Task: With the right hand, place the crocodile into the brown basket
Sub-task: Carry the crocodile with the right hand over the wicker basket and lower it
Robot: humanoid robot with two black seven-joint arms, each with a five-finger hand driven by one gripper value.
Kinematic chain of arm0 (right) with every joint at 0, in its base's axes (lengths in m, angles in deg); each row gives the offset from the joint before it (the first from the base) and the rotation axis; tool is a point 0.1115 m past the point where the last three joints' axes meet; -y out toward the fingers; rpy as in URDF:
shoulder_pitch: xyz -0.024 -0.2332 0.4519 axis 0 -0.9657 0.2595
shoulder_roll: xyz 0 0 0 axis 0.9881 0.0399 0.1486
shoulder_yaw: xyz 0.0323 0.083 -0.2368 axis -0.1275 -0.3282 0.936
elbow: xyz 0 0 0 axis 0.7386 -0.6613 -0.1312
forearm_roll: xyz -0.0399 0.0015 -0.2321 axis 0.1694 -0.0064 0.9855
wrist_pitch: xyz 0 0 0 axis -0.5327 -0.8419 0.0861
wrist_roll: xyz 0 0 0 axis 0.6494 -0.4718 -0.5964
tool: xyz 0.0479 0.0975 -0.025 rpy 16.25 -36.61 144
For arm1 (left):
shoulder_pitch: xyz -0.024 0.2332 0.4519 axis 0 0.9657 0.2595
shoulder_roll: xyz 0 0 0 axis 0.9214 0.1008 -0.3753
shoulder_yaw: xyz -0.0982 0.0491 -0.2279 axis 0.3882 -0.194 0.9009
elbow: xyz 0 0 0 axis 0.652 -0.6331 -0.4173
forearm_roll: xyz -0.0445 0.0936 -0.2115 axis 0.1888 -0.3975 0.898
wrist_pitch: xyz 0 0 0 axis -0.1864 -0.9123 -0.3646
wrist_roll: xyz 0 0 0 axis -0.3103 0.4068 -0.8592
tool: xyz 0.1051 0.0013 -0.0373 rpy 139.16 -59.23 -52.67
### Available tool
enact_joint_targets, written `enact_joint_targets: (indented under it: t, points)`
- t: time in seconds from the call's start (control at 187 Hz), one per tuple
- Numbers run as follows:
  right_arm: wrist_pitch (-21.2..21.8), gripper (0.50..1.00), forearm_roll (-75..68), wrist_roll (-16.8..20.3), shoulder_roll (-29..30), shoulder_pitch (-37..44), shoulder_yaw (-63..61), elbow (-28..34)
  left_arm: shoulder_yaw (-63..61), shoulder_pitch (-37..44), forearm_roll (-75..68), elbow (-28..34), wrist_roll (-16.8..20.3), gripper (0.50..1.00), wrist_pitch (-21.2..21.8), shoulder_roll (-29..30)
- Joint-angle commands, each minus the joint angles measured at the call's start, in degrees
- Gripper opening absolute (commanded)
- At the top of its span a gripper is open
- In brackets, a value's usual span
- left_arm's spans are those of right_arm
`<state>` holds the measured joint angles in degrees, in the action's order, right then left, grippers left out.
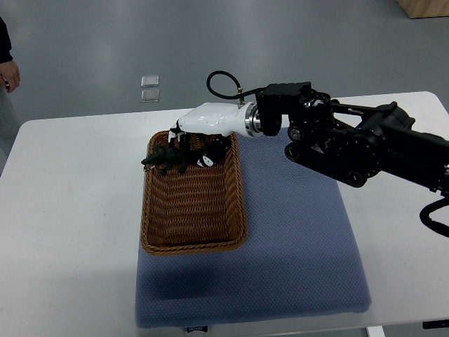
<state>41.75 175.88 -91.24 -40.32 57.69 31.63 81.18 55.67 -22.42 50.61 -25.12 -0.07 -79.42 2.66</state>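
Note:
A dark green toy crocodile [167, 161] hangs over the far end of the brown wicker basket [193, 235], its snout out past the basket's left rim. My right hand [191, 142], white-backed with black fingers, reaches in from the right and is shut on the crocodile's rear part. The black right arm [358, 144] stretches across the table's right side. The basket lies on a blue-grey mat [295, 246]. The part of the crocodile under my fingers is hidden. No left arm shows.
The mat lies on a white table [70, 210]. At the far left edge a person's hand [10, 74] and dark sleeve show. Two small clear squares [149, 88] lie on the grey floor beyond the table.

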Motion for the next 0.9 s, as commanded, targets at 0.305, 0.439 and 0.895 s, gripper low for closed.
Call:
enact_joint_targets:
  t: [0.305,0.439,0.895]
  points:
    - [-0.8,0.5,2.4,0.2,2.5,-5.0,2.8,-0.9,0.0,0.0,0.0,0.0,0.0,1.0,0.0,0.0]
    - [-1.3,0.5,2.4,0.1,2.3,-5.0,2.9,-1.6,0.0,0.0,0.0,0.0,0.0,1.0,0.0,0.0]
    - [-1.4,0.756,2.2,-0.1,1.7,-5.1,2.7,-1.6,0.0,0.0,0.0,0.0,0.0,1.0,0.0,0.0]
